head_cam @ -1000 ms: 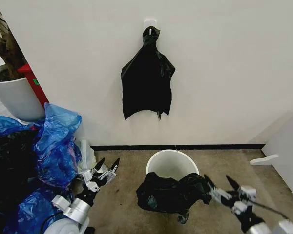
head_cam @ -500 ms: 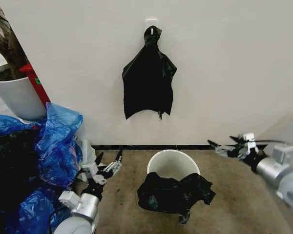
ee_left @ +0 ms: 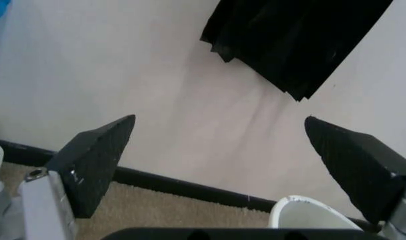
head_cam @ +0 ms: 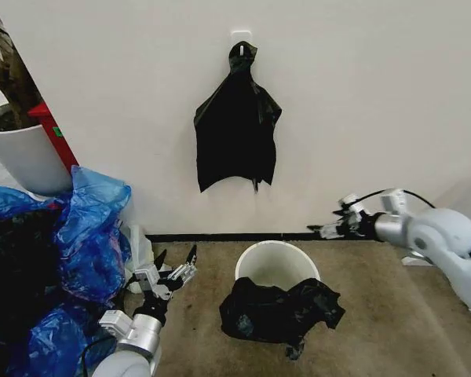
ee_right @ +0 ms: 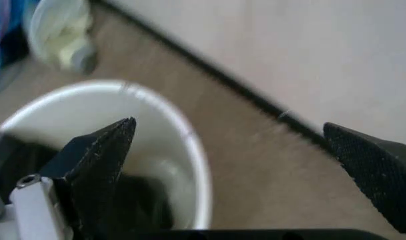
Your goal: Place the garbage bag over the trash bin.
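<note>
Garbage bag (head_cam: 281,312) lies crumpled over the near lip of the trash bin (head_cam: 276,261), draped down its front; the far rim is bare, so you are mid-fit, by my reading. Your left gripper (head_cam: 175,269) waits low, just left of the bin, fingers spread, holding nothing. Farther back, your right gripper (head_cam: 323,229) hangs above and right of the bin, fingers wide apart and empty. Next you would need to catch the bag's free edge and stretch it across the far rim.
</note>
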### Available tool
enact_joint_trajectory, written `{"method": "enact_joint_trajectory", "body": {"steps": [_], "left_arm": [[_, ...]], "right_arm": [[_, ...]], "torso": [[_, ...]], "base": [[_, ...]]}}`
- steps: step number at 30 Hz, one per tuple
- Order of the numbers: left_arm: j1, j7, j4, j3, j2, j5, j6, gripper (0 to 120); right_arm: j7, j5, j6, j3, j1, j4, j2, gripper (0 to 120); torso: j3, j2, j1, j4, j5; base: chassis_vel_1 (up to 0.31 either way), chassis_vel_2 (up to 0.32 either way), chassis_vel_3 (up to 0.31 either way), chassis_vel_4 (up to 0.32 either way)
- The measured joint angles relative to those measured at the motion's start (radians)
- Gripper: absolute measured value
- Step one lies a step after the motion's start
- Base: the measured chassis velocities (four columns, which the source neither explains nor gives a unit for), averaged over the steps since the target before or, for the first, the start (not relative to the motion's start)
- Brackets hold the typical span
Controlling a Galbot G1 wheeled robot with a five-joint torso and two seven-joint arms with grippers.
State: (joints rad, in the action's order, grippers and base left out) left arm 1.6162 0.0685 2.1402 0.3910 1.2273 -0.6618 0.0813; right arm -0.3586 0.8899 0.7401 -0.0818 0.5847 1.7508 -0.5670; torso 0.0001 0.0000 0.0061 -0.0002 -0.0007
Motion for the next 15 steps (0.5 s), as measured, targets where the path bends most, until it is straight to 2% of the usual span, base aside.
{"method": "enact_joint_trajectory", "body": {"steps": [1,3,4,5,9,10,14,15], "left_arm": [[-0.001,-0.001,-0.001,0.001,0.002,0.002,0.0,100],[-0.003,-0.002,-0.003,0.002,0.005,0.008,0.0,100],[-0.003,-0.002,-0.003,0.002,0.005,0.008,0.0,100],[-0.004,-0.003,-0.003,0.002,0.005,0.009,0.0,100],[-0.012,-0.022,-0.01,0.005,0.004,-0.01,0.006,100],[-0.012,-0.022,-0.01,0.005,0.004,-0.01,0.006,100],[-0.027,-0.028,-0.021,0.003,0.004,-0.023,0.007,100],[-0.027,-0.028,-0.021,0.002,0.005,-0.024,0.007,100]], "right_arm": [[-0.012,0.005,0.0,-0.088,-0.064,-0.032,-0.012,100],[-0.026,0.014,-0.001,-0.216,-0.17,-0.087,-0.03,100],[-0.026,0.014,-0.001,-0.216,-0.17,-0.087,-0.03,100],[-0.03,0.026,-0.001,-0.273,-0.219,-0.113,-0.039,100],[-0.05,0.067,-0.002,-0.548,-0.428,-0.203,-0.064,100],[-0.05,0.067,-0.002,-0.548,-0.428,-0.203,-0.064,100],[-0.07,0.084,-0.002,-0.754,-0.582,-0.268,-0.088,100],[-0.073,0.083,-0.002,-0.772,-0.597,-0.275,-0.091,100]], "torso": [[0.0,0.0,0.0,-0.0002,0.0016],[0.0,0.0,0.0,0.0,0.0009],[0.0,0.0,0.0,0.0,0.0009],[0.0,0.0,0.0,-0.0001,-0.0001],[0.0,0.0,0.0,0.0,0.0002],[0.0,0.0,0.0,0.0,0.0002],[0.0,0.0,0.0,-0.0004,0.0007],[0.0,0.0,0.0,-0.0002,0.0006]], "base": [[0.0,0.0,0.0,0.0],[0.0,0.0,0.0,0.0],[0.0,0.0,0.0,0.0],[0.0,0.0,0.0,0.0],[0.0,0.0,0.0,0.0],[0.0,0.0,0.0,0.0],[0.0,0.0,0.0,0.0],[0.0,0.0,0.0,0.0]]}}
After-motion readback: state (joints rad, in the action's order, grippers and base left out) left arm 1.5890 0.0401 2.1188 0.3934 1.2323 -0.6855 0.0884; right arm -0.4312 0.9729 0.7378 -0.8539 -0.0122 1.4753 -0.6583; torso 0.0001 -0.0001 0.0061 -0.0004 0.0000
